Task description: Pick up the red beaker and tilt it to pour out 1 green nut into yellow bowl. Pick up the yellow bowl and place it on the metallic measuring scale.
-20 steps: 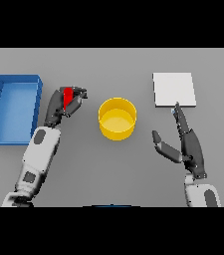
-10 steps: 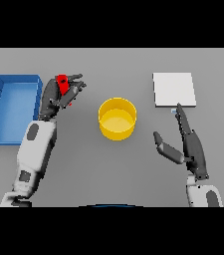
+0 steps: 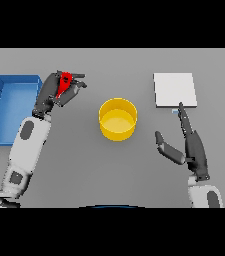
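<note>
Lifted: left hand (image 3: 55,92) fingers clasp red beaker (image 3: 64,81) | right hand (image 3: 190,148) fingers straight | round yellow bowl (image 3: 117,119)

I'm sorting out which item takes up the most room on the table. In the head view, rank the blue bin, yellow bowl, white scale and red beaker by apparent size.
1. Blue bin, partly cut off at the view's left edge.
2. and 3. Yellow bowl and white scale look about alike; not ranked.
4. Red beaker, smallest, partly hidden in the left hand.

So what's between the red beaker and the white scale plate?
In the head view, only the round yellow bowl sits between the red beaker and the white square scale plate.
</note>
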Available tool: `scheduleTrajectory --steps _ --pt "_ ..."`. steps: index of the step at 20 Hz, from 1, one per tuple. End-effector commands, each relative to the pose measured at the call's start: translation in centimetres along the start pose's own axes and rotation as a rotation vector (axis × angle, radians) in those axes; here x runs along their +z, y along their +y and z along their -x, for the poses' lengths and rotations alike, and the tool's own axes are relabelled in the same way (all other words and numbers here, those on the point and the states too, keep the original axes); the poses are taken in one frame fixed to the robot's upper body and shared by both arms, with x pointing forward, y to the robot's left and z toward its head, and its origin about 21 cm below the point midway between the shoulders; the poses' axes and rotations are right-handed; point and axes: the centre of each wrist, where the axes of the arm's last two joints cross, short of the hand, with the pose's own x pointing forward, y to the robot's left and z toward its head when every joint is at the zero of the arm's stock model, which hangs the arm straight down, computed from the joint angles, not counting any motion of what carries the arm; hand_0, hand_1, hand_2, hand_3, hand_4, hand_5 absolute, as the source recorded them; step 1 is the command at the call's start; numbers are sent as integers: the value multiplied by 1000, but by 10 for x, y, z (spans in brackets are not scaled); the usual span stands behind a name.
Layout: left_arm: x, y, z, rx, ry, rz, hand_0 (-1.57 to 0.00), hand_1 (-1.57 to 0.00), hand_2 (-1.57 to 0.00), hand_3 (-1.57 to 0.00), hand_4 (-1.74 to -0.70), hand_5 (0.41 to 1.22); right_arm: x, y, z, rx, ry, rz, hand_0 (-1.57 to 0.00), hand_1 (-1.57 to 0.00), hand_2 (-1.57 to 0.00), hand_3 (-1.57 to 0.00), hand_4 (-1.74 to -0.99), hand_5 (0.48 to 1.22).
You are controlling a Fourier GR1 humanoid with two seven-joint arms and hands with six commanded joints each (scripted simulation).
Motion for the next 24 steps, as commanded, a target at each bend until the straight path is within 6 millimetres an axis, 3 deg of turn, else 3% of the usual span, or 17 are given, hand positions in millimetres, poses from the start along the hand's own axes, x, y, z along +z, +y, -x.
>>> scheduleTrajectory --steps 1,3,10,15,16,19,23,24 --pt "-1 0 -5 -52 7 18 -1563 -1564 -1564 -1562 -1732 1129 1 3 0 -6 13 -11 1 1 1 1 -1202 662" --pt "-4 3 -17 -187 7 69 -1566 -1566 -1567 -1565 -1735 1120 3 0 -2 -4 13 -9 1 1 1 1 -1194 658" --pt "-20 -13 -53 -634 3 266 -1570 -1570 -1570 -1570 -1740 1147 -1 6 -5 -24 14 -21 1 1 1 1 -1182 668" --pt "-33 -38 -73 -990 -11 392 -1571 -1571 -1571 -1571 -1741 1197 4 5 -2 -35 31 -18 1 1 1 1 -1187 676" --pt "-36 -42 -77 -1058 -6 423 -1571 -1571 -1571 -1571 -1689 1202 3 5 -5 -40 28 -19 1 1 1 1 -1191 675" --pt "-41 -49 -85 -1240 -39 516 -1571 -1571 -1571 -1383 -1710 1211 2 5 -5 -58 52 -9 1 1 1 1 -1195 671" --pt "-49 -56 -97 -1436 -81 617 -1571 -1571 -1571 -1295 -1719 1217 6 8 1 -106 74 -4 1 1 1 1 -1206 639" --pt "-51 -58 -99 -1475 -100 649 -1571 -1571 -1571 -1350 -1721 1218 5 10 0 -116 68 -8 1 1 1 1 -1212 631"
